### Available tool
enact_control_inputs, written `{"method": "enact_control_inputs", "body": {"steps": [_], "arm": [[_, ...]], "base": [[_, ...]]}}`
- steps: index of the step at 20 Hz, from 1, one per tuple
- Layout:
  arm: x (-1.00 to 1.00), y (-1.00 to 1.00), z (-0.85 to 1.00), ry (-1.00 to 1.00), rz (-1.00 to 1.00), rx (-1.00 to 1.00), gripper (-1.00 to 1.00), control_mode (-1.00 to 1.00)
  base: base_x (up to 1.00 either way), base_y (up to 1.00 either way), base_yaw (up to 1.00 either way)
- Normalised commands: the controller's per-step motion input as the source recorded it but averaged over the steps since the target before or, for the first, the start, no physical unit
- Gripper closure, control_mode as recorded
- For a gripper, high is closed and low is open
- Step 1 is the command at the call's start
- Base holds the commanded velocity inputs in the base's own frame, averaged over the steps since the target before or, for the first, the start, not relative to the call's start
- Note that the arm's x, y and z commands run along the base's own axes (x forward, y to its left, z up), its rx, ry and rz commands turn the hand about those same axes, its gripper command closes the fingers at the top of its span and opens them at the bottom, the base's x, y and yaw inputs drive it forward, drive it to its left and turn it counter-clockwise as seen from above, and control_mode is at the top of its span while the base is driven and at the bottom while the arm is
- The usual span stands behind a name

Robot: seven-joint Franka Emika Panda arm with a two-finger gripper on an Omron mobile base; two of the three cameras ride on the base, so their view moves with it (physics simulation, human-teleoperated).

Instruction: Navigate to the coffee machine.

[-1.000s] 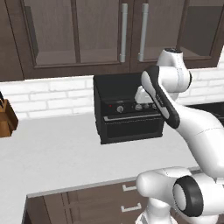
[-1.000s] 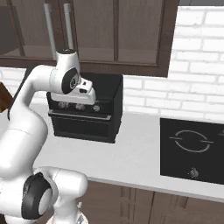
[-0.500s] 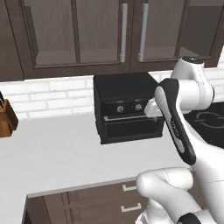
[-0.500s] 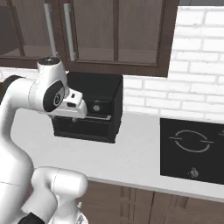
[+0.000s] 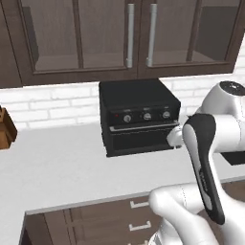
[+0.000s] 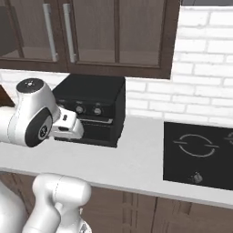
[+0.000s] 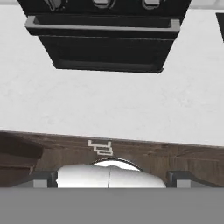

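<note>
Facing the toaster oven — pincer tucked behind the arm, open.

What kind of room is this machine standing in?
A kitchen, though a computer-rendered one. A black toaster oven sits on a pale counter, a cooktop is set into it, and dark glass-door cabinets hang above a white brick wall.

Even, shadowless light — slightly soft.
</note>
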Motion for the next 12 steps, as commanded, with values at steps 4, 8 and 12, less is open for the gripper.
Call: {"method": "enact_control_inputs", "body": {"steps": [4, 8, 12], "arm": [[0.00, 0.00, 0.00, 0.00, 0.00, 0.00, -1.00, 1.00], [0.00, 0.00, 0.00, 0.00, 0.00, 0.00, -1.00, 1.00], [0.00, 0.00, 0.00, 0.00, 0.00, 0.00, -1.00, 1.00]], "base": [[-0.25, -0.66, -0.34], [0.00, -0.67, -0.75], [0.00, -0.26, -0.91]]}}
